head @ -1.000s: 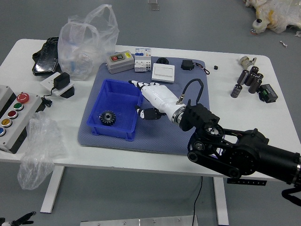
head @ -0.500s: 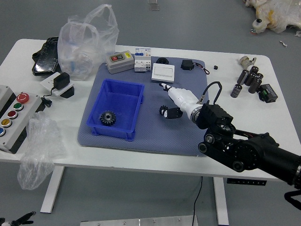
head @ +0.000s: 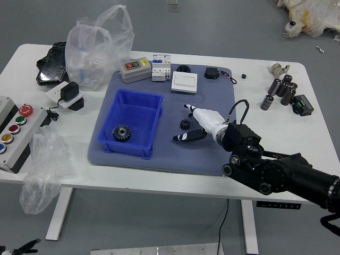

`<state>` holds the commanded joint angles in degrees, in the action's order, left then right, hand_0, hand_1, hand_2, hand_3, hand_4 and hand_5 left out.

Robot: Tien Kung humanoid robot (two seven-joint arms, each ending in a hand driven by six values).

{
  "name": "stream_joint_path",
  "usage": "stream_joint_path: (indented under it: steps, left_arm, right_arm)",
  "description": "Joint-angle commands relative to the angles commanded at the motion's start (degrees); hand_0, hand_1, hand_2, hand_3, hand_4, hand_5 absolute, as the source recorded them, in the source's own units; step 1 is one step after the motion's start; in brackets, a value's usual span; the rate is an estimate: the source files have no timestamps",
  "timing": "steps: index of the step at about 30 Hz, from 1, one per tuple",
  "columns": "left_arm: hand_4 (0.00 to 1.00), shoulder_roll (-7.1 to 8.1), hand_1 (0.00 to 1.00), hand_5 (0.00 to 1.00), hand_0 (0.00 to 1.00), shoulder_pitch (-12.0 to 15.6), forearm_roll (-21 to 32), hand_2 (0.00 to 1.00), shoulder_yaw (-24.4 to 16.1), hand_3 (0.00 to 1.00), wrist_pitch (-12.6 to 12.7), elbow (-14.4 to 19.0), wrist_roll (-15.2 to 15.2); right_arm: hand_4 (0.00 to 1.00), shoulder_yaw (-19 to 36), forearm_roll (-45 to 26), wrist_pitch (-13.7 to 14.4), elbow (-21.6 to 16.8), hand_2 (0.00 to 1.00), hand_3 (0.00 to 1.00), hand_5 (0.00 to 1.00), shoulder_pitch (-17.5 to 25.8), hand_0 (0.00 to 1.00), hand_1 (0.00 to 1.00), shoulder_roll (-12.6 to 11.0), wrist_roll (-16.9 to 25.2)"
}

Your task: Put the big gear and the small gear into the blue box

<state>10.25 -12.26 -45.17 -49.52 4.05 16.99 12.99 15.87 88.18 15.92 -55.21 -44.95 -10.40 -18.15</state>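
My right hand (head: 210, 121), spread open and empty, brackets the small gear (head: 185, 124), which lies on the mat (head: 175, 158) just to my left, between thumb and fingers. My left hand (head: 25, 248) rests at lower left; the blue box (head: 125, 149), big gear (head: 121, 133) inside, sits left of the small gear.

Grey floor (head: 228, 26) spreads beyond my right hand (head: 211, 122) and shows again on its near side, where a white table (head: 287, 138) stands on pale legs (head: 249, 228). Nearer than my right hand, a dark cable (head: 222, 228) hangs above a metal strip (head: 127, 251), under even light.
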Motion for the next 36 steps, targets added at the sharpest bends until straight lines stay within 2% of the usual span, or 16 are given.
stream_joint_path:
  steps: [1,6,7,12,13,23,29,36]
  left_arm:
    - [0.726,0.00,0.479,0.627,0.647,0.0,0.0,0.521,0.0,0.708,0.0,0.0,0.0]
    - [0.726,0.00,0.479,0.627,0.647,-0.1,-0.1,0.521,0.0,0.708,0.0,0.0,0.0]
    - [0.727,0.00,0.479,0.629,0.647,-0.1,-0.1,0.521,-0.1,0.709,0.0,0.0,0.0]
    - [0.727,0.04,0.479,0.629,0.647,0.0,-0.2,0.521,-0.2,0.709,0.0,0.0,0.0]
    - [0.726,0.04,0.480,0.632,0.647,0.0,-0.2,0.520,-0.2,0.711,0.0,0.0,0.0]
    - [0.725,0.00,0.479,0.628,0.647,0.0,-0.1,0.521,-0.2,0.711,0.0,0.0,-0.1]
    - [0.724,-0.01,0.479,0.628,0.648,0.0,0.0,0.521,-0.1,0.711,0.0,0.0,-0.2]
    - [0.725,-0.02,0.480,0.630,0.648,0.1,0.0,0.522,-0.1,0.712,0.0,0.0,-0.1]
  right_arm:
    - [0.639,-0.5,0.0,0.5,0.2,0.693,0.652,0.282,-0.1,0.884,0.751,0.2,0.0]
    - [0.639,-1.5,0.2,2.3,0.9,0.693,0.652,0.282,-0.4,0.884,0.751,0.6,0.2]
    - [0.550,-1.5,0.3,2.5,1.1,0.624,0.648,0.245,-0.4,0.857,0.705,0.6,0.2]
    - [0.550,-1.8,0.5,3.2,1.6,0.624,0.648,0.245,-0.4,0.857,0.705,0.6,0.5]
    - [0.497,-1.8,0.6,3.3,1.6,0.612,0.653,0.230,-0.4,0.850,0.684,0.6,0.5]
    - [0.472,-0.6,1.7,4.0,1.2,0.612,0.654,0.226,-0.3,0.843,0.678,0.3,1.0]
    - [0.475,3.0,4.4,4.9,-2.2,0.616,0.653,0.238,0.1,0.841,0.679,-0.7,1.2]
    - [0.485,5.8,7.7,5.8,-9.7,0.617,0.653,0.247,0.0,0.839,0.677,-1.8,1.6]
